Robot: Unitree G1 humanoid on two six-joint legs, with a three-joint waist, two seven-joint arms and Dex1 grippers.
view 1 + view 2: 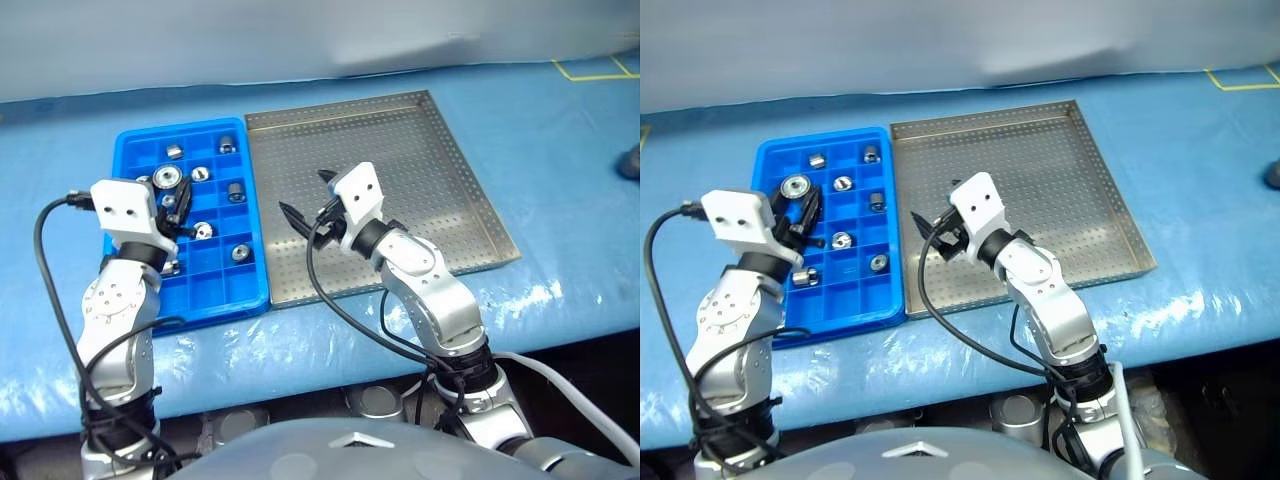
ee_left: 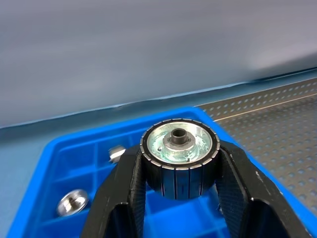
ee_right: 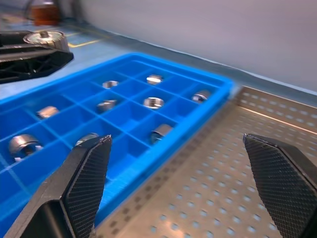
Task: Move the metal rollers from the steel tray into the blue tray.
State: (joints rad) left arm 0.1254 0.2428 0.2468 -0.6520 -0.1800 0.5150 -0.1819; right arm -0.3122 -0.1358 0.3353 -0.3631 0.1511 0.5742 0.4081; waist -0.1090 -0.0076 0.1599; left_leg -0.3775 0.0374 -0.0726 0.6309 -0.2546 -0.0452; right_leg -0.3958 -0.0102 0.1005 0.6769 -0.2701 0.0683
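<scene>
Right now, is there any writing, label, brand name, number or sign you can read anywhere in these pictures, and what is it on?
None: no readable text in any view.
The blue tray, the steel tray, the metal rollers and the roller in the left gripper bear no words or numbers.
The yellow lines at the far corner of the blue table cover are plain tape marks, not letters.

A long table [image 1: 560, 150] covered in blue sheeting runs across the scene, glossy and creased at its near edge. Behind it stands a plain pale grey wall [image 1: 300, 35]. Yellow tape lines [image 1: 590, 70] mark the covering at the far right corner
</scene>
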